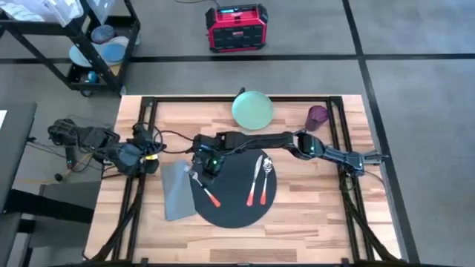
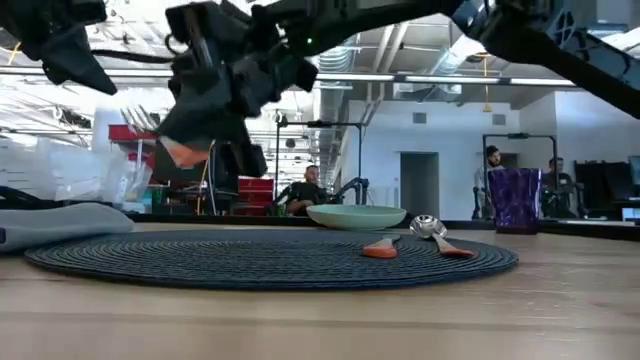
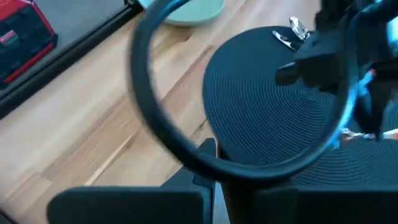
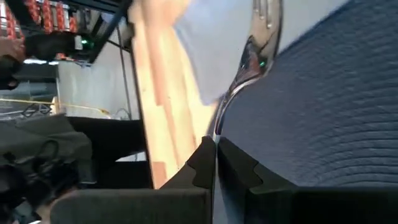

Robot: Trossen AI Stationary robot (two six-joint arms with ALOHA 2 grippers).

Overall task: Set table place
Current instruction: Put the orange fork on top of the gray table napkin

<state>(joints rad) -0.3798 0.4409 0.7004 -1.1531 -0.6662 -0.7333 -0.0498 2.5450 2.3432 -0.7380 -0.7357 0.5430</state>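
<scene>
No lettering, label, brand, number or sign can be read anywhere here.

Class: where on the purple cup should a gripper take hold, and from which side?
Probably mid-wall on the purple cup, straddling it and coming in level from the placemat side: it stands upright, tall and narrow, well apart from the green plate.

Dark jointed arms, black cables

Lab: black cart (image 1: 89, 44), red power unit (image 1: 236, 28) (floor-standing).
</scene>
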